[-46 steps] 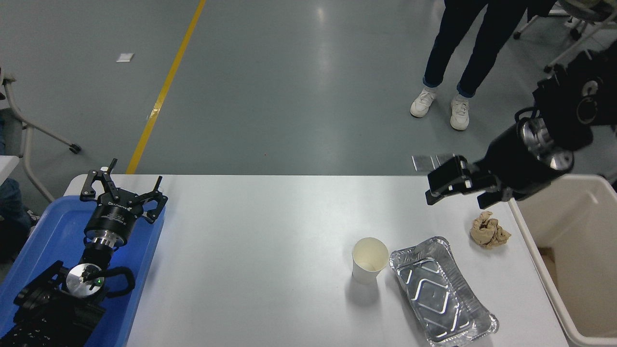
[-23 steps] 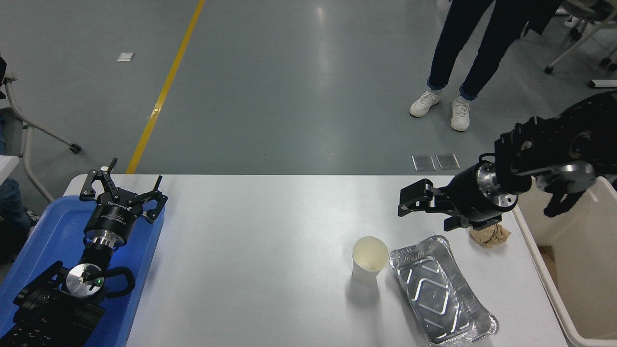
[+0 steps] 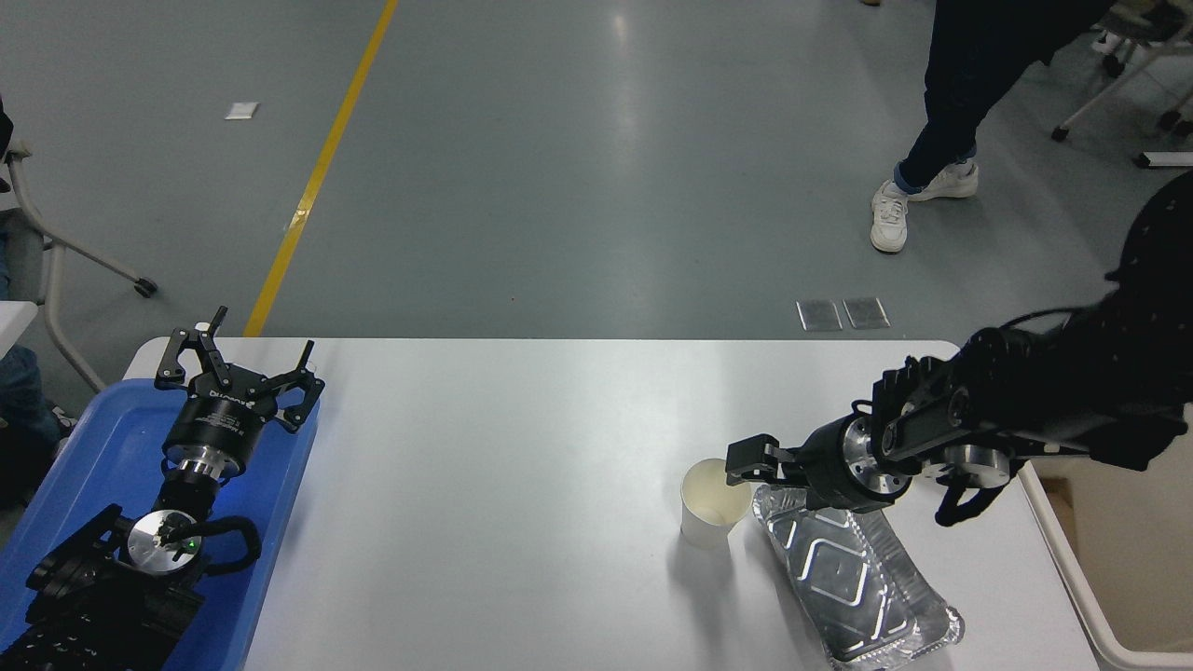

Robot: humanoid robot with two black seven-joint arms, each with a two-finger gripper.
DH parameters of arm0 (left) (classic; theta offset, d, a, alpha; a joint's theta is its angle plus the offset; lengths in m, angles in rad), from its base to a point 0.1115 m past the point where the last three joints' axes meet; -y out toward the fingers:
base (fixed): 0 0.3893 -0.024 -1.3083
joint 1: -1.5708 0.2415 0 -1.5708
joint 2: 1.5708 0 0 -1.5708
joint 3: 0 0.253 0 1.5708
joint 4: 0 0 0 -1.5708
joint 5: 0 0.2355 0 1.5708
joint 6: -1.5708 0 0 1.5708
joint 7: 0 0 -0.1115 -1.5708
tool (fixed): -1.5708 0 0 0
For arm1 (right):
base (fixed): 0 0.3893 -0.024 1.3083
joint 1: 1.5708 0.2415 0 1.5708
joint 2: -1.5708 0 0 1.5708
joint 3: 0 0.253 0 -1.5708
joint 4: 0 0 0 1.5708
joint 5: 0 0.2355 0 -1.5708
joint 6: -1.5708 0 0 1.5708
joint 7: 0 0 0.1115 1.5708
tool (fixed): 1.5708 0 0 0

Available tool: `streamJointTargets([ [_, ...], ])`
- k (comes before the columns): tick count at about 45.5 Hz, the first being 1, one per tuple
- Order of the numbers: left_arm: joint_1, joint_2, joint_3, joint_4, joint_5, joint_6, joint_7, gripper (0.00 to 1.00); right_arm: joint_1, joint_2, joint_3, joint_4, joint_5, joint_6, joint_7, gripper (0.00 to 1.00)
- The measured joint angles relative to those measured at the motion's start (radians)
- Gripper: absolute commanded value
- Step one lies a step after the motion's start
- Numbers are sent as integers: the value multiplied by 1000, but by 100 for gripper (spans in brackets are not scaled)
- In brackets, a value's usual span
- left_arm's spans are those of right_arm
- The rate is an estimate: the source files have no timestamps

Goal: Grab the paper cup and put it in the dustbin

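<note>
**Right gripper at the cup's rim**

The paper cup stood upright on the white desk, just left of the silver foil tray. The right gripper reached in from the right, low over the tray's far end, its tip at the cup's right rim; whether its jaws were apart or together could not be told. The dustbin sat off the desk's right edge. The left gripper rested over the blue tray, jaws apart.
</note>
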Motion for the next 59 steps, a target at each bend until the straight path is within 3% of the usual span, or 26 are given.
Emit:
streamJointTargets([
  [4,0,0,0,0,0,0,0,99,-35,14,8,-28,11,-8,0,100],
  [7,0,0,0,0,0,0,0,99,-56,23,11,-48,17,-16,0,89],
  [10,0,0,1,0,0,0,0,99,-71,29,14,-63,21,-24,0,69],
  [15,0,0,1,0,0,0,0,99,-89,36,16,-80,23,-35,0,18],
  [18,0,0,1,0,0,0,0,99,-99,40,17,-89,24,-39,0,0],
  [59,0,0,1,0,0,0,0,99,-67,41,7,-94,7,-53,13,0],
])
